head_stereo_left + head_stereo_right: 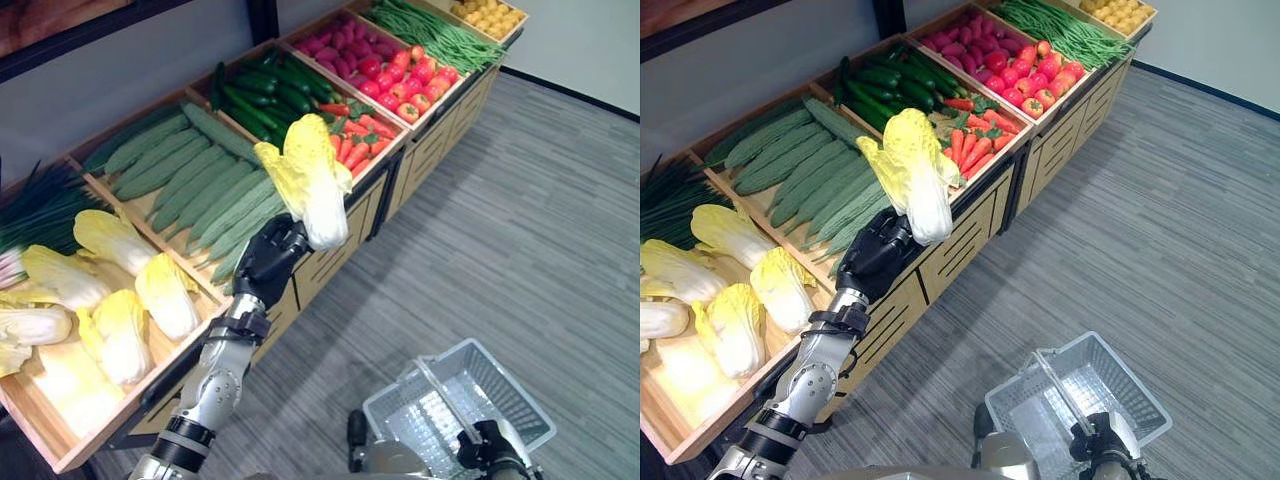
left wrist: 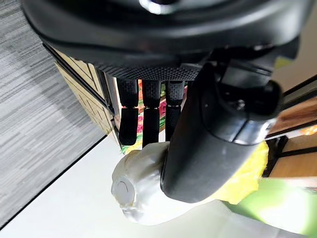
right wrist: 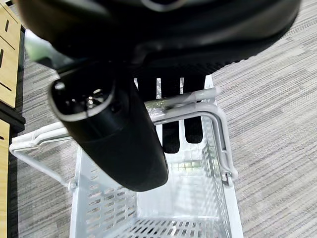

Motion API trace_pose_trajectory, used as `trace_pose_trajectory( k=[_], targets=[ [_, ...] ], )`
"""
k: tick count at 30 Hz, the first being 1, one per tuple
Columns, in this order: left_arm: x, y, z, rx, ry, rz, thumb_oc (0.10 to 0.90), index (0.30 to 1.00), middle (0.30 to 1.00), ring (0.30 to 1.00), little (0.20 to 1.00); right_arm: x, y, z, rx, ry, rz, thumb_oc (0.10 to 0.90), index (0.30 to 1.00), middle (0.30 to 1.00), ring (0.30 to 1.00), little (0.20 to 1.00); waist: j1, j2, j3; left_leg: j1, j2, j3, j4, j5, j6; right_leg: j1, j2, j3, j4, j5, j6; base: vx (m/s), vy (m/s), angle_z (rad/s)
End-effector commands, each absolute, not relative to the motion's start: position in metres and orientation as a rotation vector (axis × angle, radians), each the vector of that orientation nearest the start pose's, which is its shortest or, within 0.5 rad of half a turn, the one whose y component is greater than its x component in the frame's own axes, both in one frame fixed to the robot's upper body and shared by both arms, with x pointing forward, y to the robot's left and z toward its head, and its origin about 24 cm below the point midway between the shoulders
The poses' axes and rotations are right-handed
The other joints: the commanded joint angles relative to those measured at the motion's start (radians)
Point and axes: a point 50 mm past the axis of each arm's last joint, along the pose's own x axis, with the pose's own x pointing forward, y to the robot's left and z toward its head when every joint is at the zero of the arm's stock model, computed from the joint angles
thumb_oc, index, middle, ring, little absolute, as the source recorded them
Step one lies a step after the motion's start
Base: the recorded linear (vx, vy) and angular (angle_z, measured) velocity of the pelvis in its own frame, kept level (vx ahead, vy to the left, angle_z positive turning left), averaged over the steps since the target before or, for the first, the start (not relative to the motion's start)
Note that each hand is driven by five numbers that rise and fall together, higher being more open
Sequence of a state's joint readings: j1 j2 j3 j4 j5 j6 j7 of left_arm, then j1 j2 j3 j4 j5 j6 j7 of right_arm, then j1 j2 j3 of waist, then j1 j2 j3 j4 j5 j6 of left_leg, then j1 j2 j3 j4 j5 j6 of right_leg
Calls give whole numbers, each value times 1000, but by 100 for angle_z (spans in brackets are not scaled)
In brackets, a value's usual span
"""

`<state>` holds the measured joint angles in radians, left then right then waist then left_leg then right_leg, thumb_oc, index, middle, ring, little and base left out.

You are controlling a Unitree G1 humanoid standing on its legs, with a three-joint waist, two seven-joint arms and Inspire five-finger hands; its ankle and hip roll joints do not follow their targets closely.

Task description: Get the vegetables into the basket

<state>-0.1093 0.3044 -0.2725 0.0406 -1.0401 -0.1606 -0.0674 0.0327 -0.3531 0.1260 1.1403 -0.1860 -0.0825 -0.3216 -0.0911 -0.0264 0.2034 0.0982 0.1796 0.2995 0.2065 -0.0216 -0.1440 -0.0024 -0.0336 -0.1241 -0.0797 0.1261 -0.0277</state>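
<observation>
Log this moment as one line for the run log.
left hand: holds napa cabbage lifted above produce stand | right hand: grips basket handle | basket: empty, over floor

yellow-white cabbage (image 1: 310,175), pale grey basket (image 1: 470,400), grey striped carpet (image 1: 540,230).

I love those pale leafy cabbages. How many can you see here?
7, perhaps more hidden. One cabbage is held up in the left hand; six lie in the wooden crate, and at the picture's edge.
</observation>
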Motion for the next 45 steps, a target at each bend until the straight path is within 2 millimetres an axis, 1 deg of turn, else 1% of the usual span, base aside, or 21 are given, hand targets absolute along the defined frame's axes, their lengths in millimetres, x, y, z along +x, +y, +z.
trace_pose_trajectory(
  k=[1, 2, 3, 4, 5, 9, 12, 13, 17, 19, 20, 23, 25, 27, 29, 31, 33, 37, 42, 44, 45],
  targets=[
    [277, 140, 126, -738, -371, -368, 400, 300, 300, 300, 300, 129, -313, -113, -779, 901, -352, 400, 300, 300, 300, 300, 16, -29, 13, -88, -34, -157, -151, 49, 8, 65, -72, -51, 30, -109, 140, 39, 49, -72],
    [276, 142, 126, -738, -376, -359, 400, 300, 300, 300, 300, 132, -311, -113, -784, 894, -341, 400, 300, 300, 300, 300, 23, -28, 12, -102, -38, -199, -168, 52, 9, 59, -71, -32, 30, -107, 143, 20, 38, -53],
    [276, 142, 126, -738, -376, -358, 400, 300, 300, 300, 300, 132, -311, -113, -784, 895, -341, 400, 300, 300, 300, 300, 23, -29, 12, -101, -38, -199, -169, 52, 9, 60, -72, -32, 30, -108, 143, 87, 66, -78],
    [276, 143, 127, -744, -389, -352, 400, 300, 300, 300, 300, 134, -311, -113, -797, 896, -329, 400, 300, 300, 300, 300, 39, -26, 17, -129, -46, -276, -191, 68, 7, 61, -72, -1, 34, -107, 147, 108, 78, -61],
    [275, 143, 127, -739, -394, -352, 400, 300, 300, 300, 300, 134, -312, -113, -796, 904, -328, 400, 300, 300, 300, 300, 49, -24, 20, -132, -60, -308, -190, 70, 6, 64, -71, 17, 33, -105, 148, 136, 131, -73],
    [272, 144, 127, -734, -391, -372, 400, 300, 300, 300, 300, 126, -306, -120, -786, 943, -300, 400, 300, 300, 300, 300, 35, -20, 7, -77, -70, -246, -235, 51, 35, 66, -90, 45, 50, -111, 161, 86, 226, -69],
    [271, 146, 125, -688, -379, -385, 400, 300, 300, 300, 300, 125, -294, -126, -749, 954, -281, 400, 300, 300, 300, 300, 28, -37, -2, -23, -103, -164, -277, 28, 76, 32, -121, 113, 74, -88, 200, 45, 409, -85],
    [271, 148, 125, -656, -378, -393, 400, 300, 300, 300, 300, 127, -288, -128, -734, 952, -268, 400, 300, 300, 300, 300, 21, -46, 0, -14, -126, -126, -278, 12, 95, 3, -140, 146, 79, -57, 229, -32, 292, -74],
    [271, 151, 124, -633, -380, -396, 400, 300, 300, 300, 300, 134, -284, -127, -729, 938, -255, 400, 300, 300, 300, 300, 21, -51, 6, -8, -138, -75, -279, 3, 108, -40, -154, 171, 85, -5, 264, -60, 172, -51],
    [272, 153, 124, -620, -378, -390, 400, 300, 300, 300, 300, 141, -280, -125, -726, 910, -249, 400, 300, 300, 300, 300, 33, -50, 13, -13, -129, -42, -268, 2, 115, -65, -156, 139, 132, -3, 264, -130, 69, -71],
    [272, 154, 125, -615, -380, -387, 400, 300, 300, 300, 300, 145, -279, -124, -724, 900, -250, 400, 300, 300, 300, 300, 48, -44, 18, -16, -117, -20, -257, -2, 118, -62, -173, 66, 174, -18, 258, -148, 47, -58],
    [272, 156, 126, -620, -387, -383, 400, 300, 300, 300, 300, 145, -279, -124, -727, 899, -255, 400, 300, 300, 300, 300, 62, -39, 7, -28, -100, 25, -252, 7, 122, -33, -218, -44, 243, -32, 244, -163, 40, -60],
    [271, 159, 126, -625, -386, -373, 400, 300, 300, 300, 300, 146, -281, -123, -735, 897, -260, 400, 300, 300, 300, 300, 77, -43, -9, -38, -88, 52, -263, 22, 116, -12, -245, -83, 239, -18, 244, -106, -62, -20],
    [270, 159, 126, -631, -385, -372, 400, 300, 300, 300, 300, 145, -282, -124, -738, 902, -259, 400, 300, 300, 300, 300, 88, -59, -21, -38, -89, 75, -274, 34, 107, 38, -261, -101, 185, 6, 258, -76, -103, -55],
    [270, 163, 125, -621, -382, -360, 400, 300, 300, 300, 300, 140, -281, -125, -741, 911, -247, 400, 300, 300, 300, 300, 90, -74, -35, -37, -76, 103, -270, 50, 92, 57, -234, -100, 104, -18, 260, -16, -186, -83],
    [270, 165, 123, -626, -376, -347, 400, 300, 300, 300, 300, 137, -281, -127, -741, 923, -244, 400, 300, 300, 300, 300, 90, -73, -40, -38, -58, 117, -273, 65, 81, 64, -208, -110, 63, -47, 248, 5, -252, -79],
    [270, 164, 120, -652, -365, -335, 400, 300, 300, 300, 300, 131, -286, -127, -754, 934, -247, 400, 300, 300, 300, 300, 73, -62, -33, -25, -29, 123, -276, 95, 54, 92, -165, -109, 5, -68, 228, -1, -337, -74],
    [271, 160, 117, -690, -358, -327, 400, 300, 300, 300, 300, 129, -294, -122, -762, 916, -275, 400, 300, 300, 300, 300, 50, -32, -23, -18, 15, 115, -282, 134, 18, 111, -121, -112, -6, -93, 202, -4, -263, -32],
    [273, 153, 114, -716, -338, -328, 400, 300, 300, 300, 300, 138, -302, -112, -792, 847, -284, 400, 300, 300, 300, 300, 32, 3, 0, -24, 84, 85, -242, 184, -25, 138, -53, -112, 11, -144, 146, -5, -264, 6],
    [274, 150, 113, -721, -332, -334, 400, 300, 300, 300, 300, 137, -305, -111, -805, 846, -285, 400, 300, 300, 300, 300, 33, 4, 5, -41, 89, 58, -194, 184, -30, 149, -47, -112, 5, -149, 135, 8, -161, 4],
    [275, 148, 114, -727, -334, -342, 400, 300, 300, 300, 300, 140, -308, -108, -823, 839, -285, 400, 300, 300, 300, 300, 41, 6, 9, -63, 78, 5, -165, 190, -31, 146, -46, -107, 4, -149, 132, 7, -101, 5]
  ],
)
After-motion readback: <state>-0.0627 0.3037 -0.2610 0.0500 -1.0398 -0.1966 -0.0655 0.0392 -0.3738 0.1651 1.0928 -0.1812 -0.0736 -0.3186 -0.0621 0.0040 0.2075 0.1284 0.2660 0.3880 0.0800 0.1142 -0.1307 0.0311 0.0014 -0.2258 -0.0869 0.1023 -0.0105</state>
